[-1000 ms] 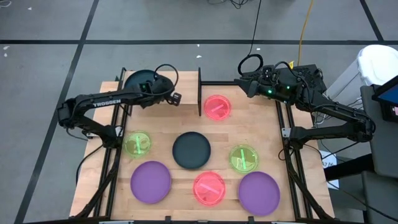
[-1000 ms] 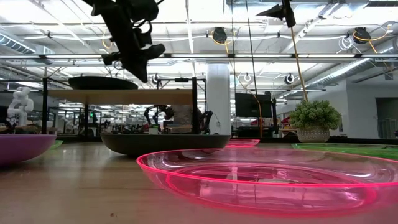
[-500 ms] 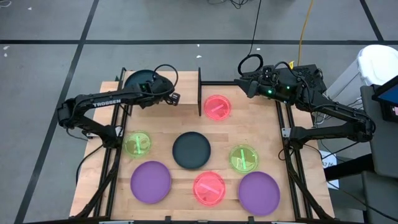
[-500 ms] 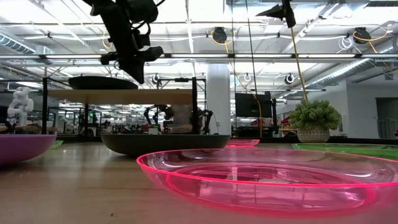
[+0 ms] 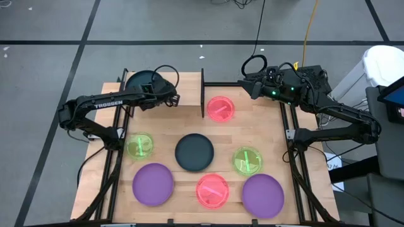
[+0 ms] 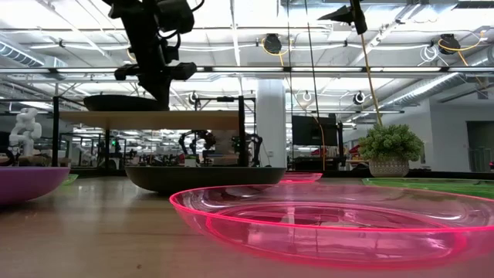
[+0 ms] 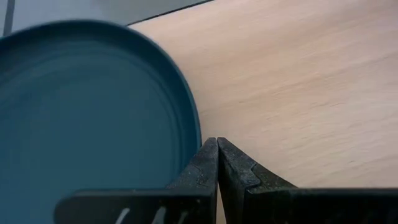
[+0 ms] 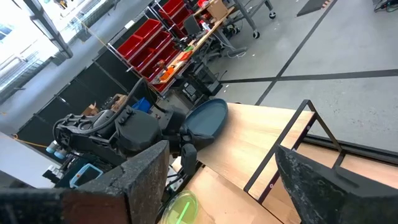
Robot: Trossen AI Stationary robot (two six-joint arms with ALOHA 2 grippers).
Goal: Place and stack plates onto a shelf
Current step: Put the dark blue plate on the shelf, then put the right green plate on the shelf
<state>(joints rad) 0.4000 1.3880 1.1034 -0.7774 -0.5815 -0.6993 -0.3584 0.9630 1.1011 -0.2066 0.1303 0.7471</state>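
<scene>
left gripper (image 7: 217, 163), fingers clenched on nothing, has moved in to the teal plate (image 7: 87, 118), which rests just beside its tips on the shelf (image 7: 298, 81); placement looks unfinished. right gripper (image 8: 217, 180) waits, released.

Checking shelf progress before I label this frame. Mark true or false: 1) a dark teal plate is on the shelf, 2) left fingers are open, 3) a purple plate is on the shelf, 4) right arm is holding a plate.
1) True: a dark teal plate lies on the shelf.
2) False: the left gripper is shut, beside that plate.
3) False: both purple plates sit on the table.
4) False: the right gripper is open and empty.
</scene>
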